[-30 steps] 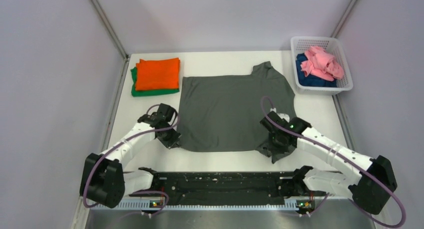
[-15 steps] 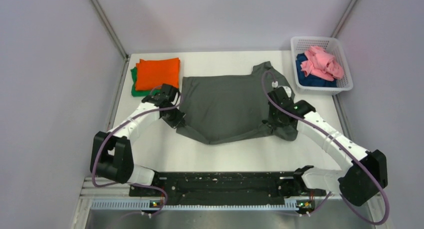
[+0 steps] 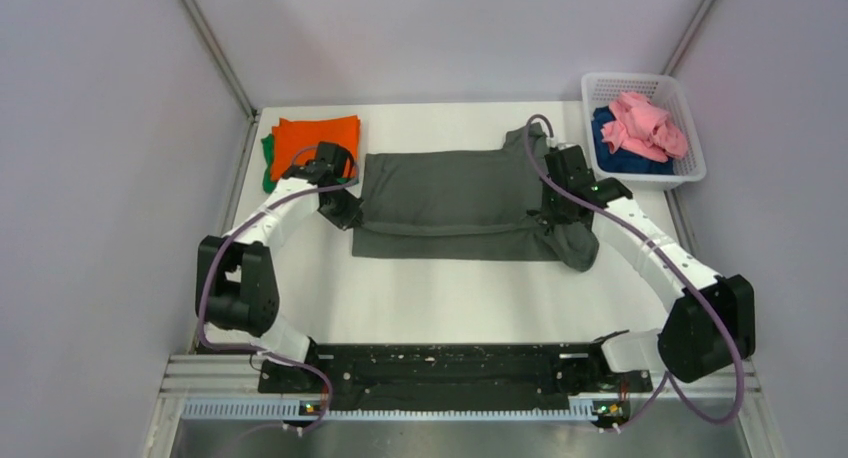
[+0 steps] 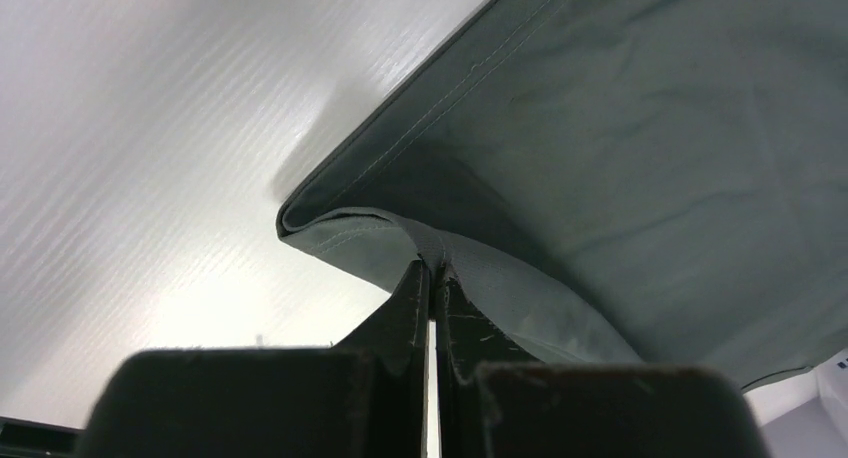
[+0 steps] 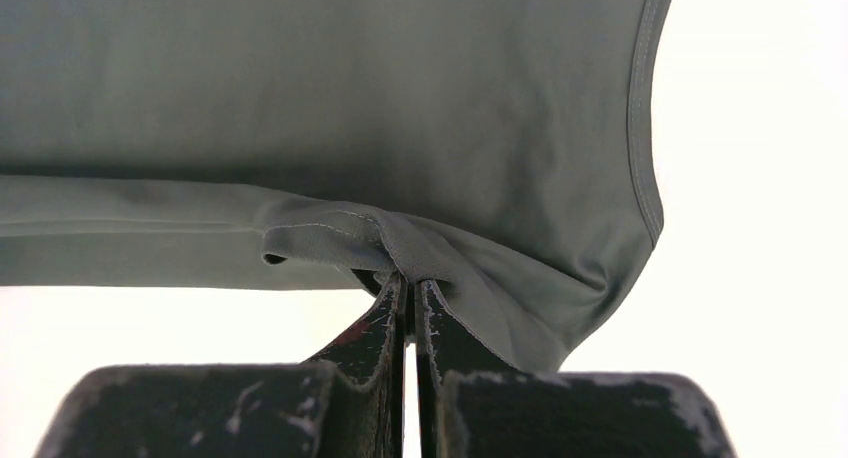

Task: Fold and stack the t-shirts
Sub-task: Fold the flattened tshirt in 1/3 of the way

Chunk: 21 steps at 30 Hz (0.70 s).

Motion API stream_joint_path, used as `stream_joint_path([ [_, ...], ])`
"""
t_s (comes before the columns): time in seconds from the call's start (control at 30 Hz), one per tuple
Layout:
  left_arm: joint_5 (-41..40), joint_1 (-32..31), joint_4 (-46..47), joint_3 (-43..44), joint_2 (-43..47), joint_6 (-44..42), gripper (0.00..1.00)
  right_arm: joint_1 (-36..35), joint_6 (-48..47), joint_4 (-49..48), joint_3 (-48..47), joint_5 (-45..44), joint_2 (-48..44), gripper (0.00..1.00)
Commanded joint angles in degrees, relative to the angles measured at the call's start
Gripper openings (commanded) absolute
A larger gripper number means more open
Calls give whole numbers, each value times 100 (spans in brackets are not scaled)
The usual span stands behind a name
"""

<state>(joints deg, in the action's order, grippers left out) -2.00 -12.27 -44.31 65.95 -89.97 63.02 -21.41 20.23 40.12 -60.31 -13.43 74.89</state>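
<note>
A dark grey t-shirt (image 3: pixel 450 193) lies across the middle of the white table, its near part doubled over toward the back. My left gripper (image 3: pixel 342 210) is shut on the shirt's hem at its left edge; in the left wrist view the cloth (image 4: pixel 620 128) is pinched between the black fingers (image 4: pixel 410 298). My right gripper (image 3: pixel 552 216) is shut on the hem at the right edge, with the grey shirt (image 5: pixel 330 88) bunched at my fingertips (image 5: pixel 385 303). Folded orange (image 3: pixel 318 143) and green (image 3: pixel 268 158) t-shirts lie stacked at the back left.
A white mesh basket (image 3: pixel 690 123) at the back right holds crumpled pink (image 3: pixel 645 123) and dark blue (image 3: pixel 610 158) shirts. Grey walls close in both sides. A black rail (image 3: pixel 440 373) runs along the near edge by the arm bases.
Both grippers have carried the shirt's near hem away from the front edge toward the back, folding the lower part over the upper part. Both arms have stretched further out.
</note>
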Motion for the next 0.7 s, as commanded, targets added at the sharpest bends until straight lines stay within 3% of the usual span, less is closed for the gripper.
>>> stream_joint_path([
  [0.0,-282,75,-92,458,-297,-85,0,283,-644,-384,-460,217,399,0],
  [0.33,-506,170,-273,1435,-1420,-128,1,787,-1689,-816,-998,739,1404,0],
  [0.4,-442,180,-304,1710,-1660,-199,14,807,-2156,-915,-1254,795,1880,1],
  [0.47,-489,180,-416,2028,-1878,-299,42,821,-2641,-1098,-1630,763,2396,7],
  [0.53,-576,186,-551,2308,-2012,-383,68,823,-2930,-1109,-2205,417,2911,31],
  [0.6,-547,181,-631,2492,-2031,-491,79,828,-3051,-1096,-2732,167,3237,38],
  [0.63,-501,181,-641,2534,-1996,-562,93,830,-3051,-1090,-2927,158,3314,46],
  [0.67,-485,181,-664,2538,-1943,-625,97,828,-3031,-1079,-3034,213,3293,55],
])
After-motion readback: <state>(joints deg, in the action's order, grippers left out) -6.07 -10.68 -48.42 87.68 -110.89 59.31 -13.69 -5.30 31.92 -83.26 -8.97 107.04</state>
